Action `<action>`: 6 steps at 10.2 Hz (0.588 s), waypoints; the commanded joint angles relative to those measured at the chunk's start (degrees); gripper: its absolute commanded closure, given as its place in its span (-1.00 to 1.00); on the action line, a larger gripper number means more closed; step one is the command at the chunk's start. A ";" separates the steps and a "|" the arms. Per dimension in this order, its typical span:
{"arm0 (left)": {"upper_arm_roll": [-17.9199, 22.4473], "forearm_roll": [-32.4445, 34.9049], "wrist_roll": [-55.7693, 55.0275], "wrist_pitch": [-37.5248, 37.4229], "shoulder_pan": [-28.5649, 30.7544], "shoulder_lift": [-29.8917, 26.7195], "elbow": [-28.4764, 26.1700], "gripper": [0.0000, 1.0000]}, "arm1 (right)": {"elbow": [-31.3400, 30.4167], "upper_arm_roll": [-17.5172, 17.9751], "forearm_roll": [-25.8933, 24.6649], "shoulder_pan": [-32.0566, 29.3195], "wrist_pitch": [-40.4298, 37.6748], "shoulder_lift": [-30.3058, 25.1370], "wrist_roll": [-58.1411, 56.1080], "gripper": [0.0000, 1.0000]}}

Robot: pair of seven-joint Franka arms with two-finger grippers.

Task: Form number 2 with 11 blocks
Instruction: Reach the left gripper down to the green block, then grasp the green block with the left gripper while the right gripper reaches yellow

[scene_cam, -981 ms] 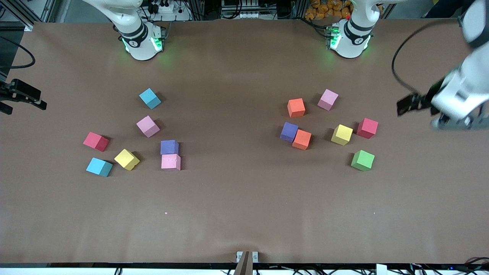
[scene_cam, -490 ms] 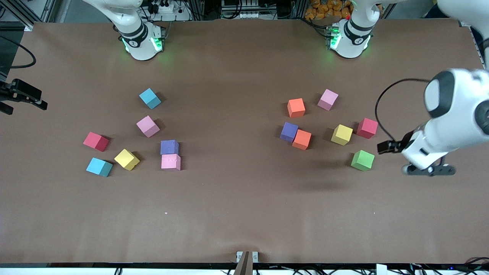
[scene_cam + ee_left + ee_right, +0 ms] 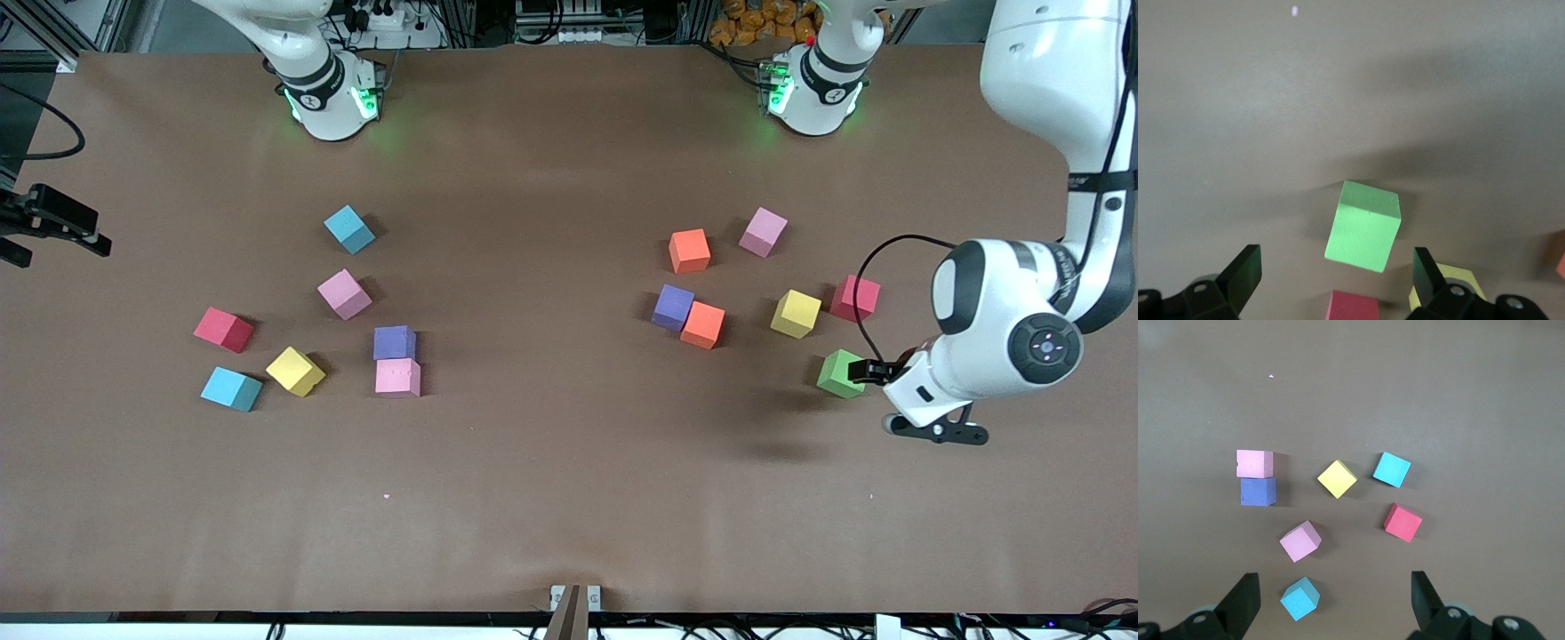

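The blocks lie loose in two groups, and no number 2 is in view. Toward the left arm's end are a green block [image 3: 842, 372] [image 3: 1363, 227], a yellow one [image 3: 796, 314], a red one [image 3: 855, 298], two orange, a pink and a purple. My left gripper [image 3: 935, 433] [image 3: 1335, 259] hovers open just beside the green block, which lies ahead between its fingers, untouched. My right gripper [image 3: 1335, 587] is open and empty, high above the other group, with a cyan block [image 3: 1300, 599] [image 3: 348, 228] closest beneath it.
The right arm's group also holds a pink block [image 3: 344, 294], a red one [image 3: 223, 330], a yellow one [image 3: 295, 371], a second cyan one [image 3: 231, 389], and a purple [image 3: 394, 342] touching a pink [image 3: 397, 377]. Bare brown table [image 3: 551, 444] spans the middle and front.
The left arm swung in from the table's end toward the green block, coming down closer to the table. No block moved. The right arm stayed still.
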 commanded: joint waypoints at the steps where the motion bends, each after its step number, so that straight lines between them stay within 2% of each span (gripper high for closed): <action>1: -0.78 1.31 5.17 0.75 0.14 1.62 -0.91 -1.00 | 0.93 0.05 -0.48 0.19 -0.26 0.28 0.40 -1.00; 4: -0.79 1.39 5.79 4.17 -0.56 1.63 -5.06 -1.00 | 0.93 -0.04 -0.57 0.19 -0.26 0.54 0.40 -1.00; 6: -0.79 3.49 6.23 5.32 -0.65 1.89 -5.94 -1.00 | 0.93 -0.04 -0.48 0.19 0.35 0.63 0.32 -1.00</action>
